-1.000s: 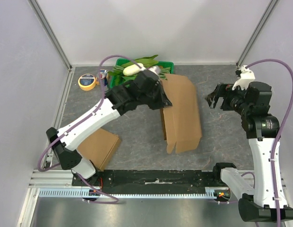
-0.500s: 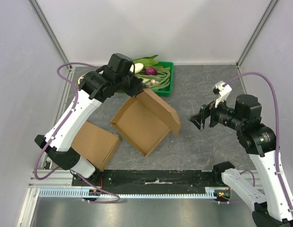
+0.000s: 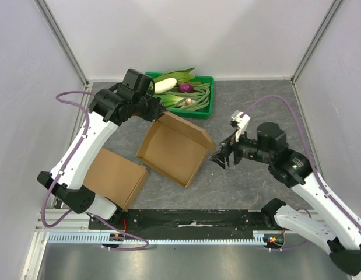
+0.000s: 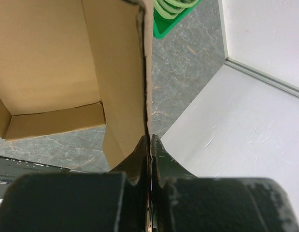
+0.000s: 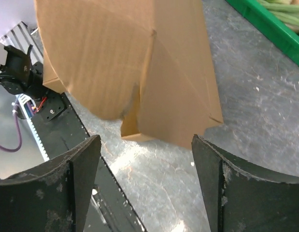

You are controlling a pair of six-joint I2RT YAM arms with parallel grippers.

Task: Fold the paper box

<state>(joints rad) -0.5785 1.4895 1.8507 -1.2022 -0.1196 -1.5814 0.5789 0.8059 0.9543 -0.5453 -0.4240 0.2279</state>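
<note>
Table (image 3: 267,105): grey, mottled, with white walls on three sides and a black rail (image 3: 192,217) along the bottom.
Paper box (image 3: 171,153): open, mid-frame.
Left gripper (image 3: 159,111): fingers pinched on the box's upright flap, at its upper left.
Right gripper (image 3: 221,158): fingers apart, just beside the box's right corner.
Green tray (image 3: 199,115): upper centre, near the box.
Flat cardboard (image 3: 113,178): lower left.
Bare table: upper right.

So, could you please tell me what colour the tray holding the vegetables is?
The tray is bright green, seen best in the top external view.
</note>
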